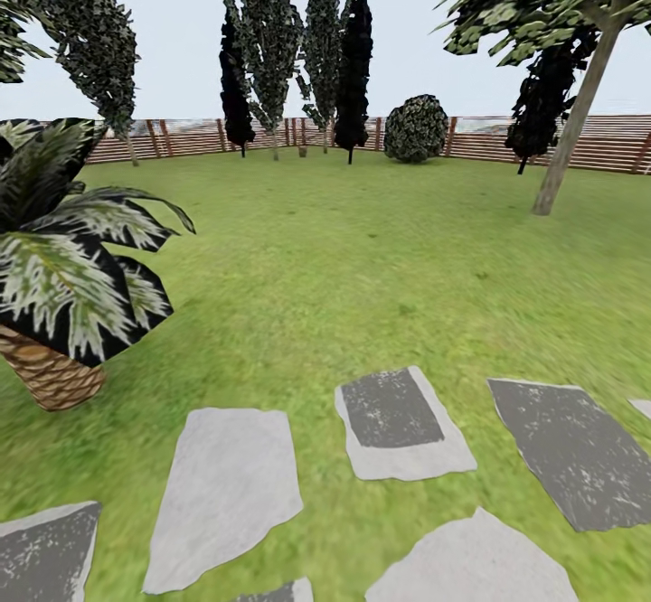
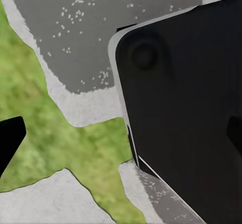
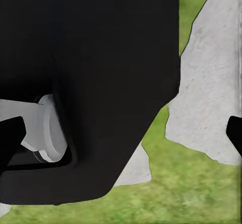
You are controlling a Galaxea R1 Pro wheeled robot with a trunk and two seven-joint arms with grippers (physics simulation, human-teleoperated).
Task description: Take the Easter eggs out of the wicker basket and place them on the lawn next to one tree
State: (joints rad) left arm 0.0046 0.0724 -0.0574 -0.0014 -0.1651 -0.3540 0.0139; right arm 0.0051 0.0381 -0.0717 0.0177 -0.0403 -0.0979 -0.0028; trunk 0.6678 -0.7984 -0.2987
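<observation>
Head view — lawn [image 1: 362,258], stepping stones [image 1: 402,421], grey-trunked tree [image 1: 570,141].

The lawn [image 1: 362,249] is rendered as matt, mottled green grass. The stepping stones [image 1: 402,421] are shown as flat stone, pale grey and grainy, some with darker speckled faces. The fence [image 1: 597,141] is made of brown wooden slats. A smooth pale grey bark is seen on the tree [image 1: 570,141], and a woven, scaly brown trunk on the palm [image 1: 50,367].
</observation>
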